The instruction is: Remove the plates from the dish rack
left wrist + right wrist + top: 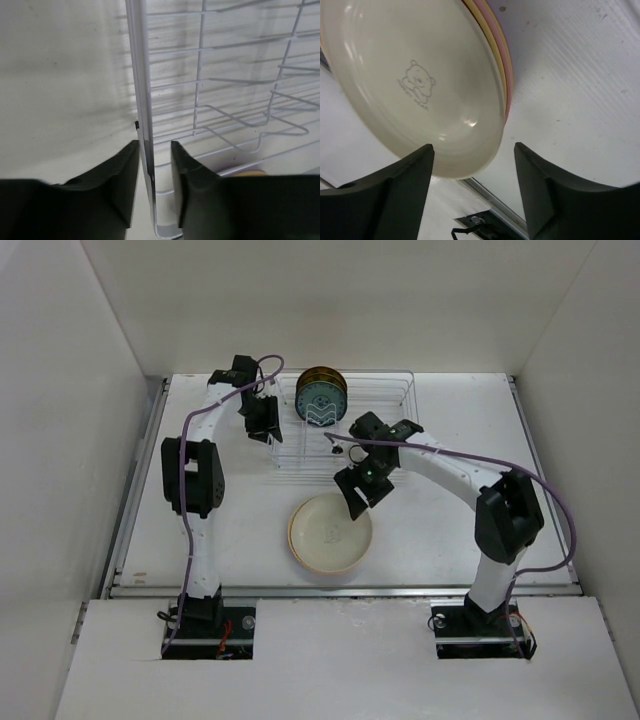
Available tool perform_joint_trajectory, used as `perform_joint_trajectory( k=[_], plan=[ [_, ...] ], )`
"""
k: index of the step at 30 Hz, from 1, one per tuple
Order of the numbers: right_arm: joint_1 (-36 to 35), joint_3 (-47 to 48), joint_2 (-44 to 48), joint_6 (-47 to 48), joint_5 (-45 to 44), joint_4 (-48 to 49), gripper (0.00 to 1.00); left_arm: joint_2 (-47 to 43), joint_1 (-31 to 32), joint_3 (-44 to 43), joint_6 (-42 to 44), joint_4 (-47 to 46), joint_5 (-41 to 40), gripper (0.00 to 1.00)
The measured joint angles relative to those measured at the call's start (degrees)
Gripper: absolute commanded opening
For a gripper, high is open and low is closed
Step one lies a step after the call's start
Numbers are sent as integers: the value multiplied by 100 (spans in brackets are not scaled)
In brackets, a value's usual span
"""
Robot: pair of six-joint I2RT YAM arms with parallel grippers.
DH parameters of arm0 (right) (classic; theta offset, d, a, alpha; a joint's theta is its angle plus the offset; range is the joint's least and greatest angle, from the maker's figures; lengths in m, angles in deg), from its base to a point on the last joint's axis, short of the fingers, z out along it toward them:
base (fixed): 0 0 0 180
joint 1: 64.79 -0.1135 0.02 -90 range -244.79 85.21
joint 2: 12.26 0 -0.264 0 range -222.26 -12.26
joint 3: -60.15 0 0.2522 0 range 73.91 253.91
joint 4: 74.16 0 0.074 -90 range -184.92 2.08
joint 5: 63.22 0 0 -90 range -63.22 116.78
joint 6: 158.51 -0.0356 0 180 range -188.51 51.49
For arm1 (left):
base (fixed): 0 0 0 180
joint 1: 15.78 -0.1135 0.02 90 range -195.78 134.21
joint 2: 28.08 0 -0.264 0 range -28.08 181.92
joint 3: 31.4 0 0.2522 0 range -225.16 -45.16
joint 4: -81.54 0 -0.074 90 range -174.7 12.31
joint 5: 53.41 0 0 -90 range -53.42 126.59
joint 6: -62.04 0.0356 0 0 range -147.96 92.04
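Wire dish rack [385, 400] at the back of the desk [450, 530] holds three small plates upright at its left end: a teal-patterned plate [320, 406] in front and two brown-and-yellow plates [322, 374] behind it, mostly hidden. A cream plate [330, 532] tops a stack on the desk, over a yellow plate [495, 47] and a pink plate [506, 70] that show only as rims. The right hand [362, 490] hovers over the stack, fingers spread. The left hand [155, 150] straddles the rack's rim, but it is not pinching it.
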Motion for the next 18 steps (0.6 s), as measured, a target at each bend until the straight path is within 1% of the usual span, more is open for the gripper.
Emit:
perform_joint_trajectory(
  k=[1, 6, 7, 10, 11, 15, 16, 17, 18],
  plan=[
    [-17, 37, -52, -26, -66, -15, 82, -17, 0, 0, -20, 57, 44, 36],
    [-98, 317, -151, -103, -479, -87, 82, -72, 9, -184, 66, 315, 81, 36],
    [-98, 393, -131, -125, -579, -68, 79, -72, 20, -273, 131, 361, 63, 36],
    [-101, 457, 37, -162, -831, 42, 76, -90, 72, -656, 426, 455, -111, 36],
    [-101, 459, 109, -177, -933, 52, 75, -129, 101, -752, 577, 437, -203, 36],
    [-98, 522, 326, -337, -1443, 199, 76, -398, 352, -894, 1257, 269, -490, 36],
    [-98, 575, 350, -400, -1596, 269, 78, -466, 459, -911, 1589, 190, -494, 36],
    [-81, 662, 374, -487, -1882, 402, 78, -533, 577, -918, 1888, 105, -496, 40],
    [-76, 699, 376, -531, -2017, 468, 78, -586, 704, -918, 2194, 9, -507, 40]
  ],
)
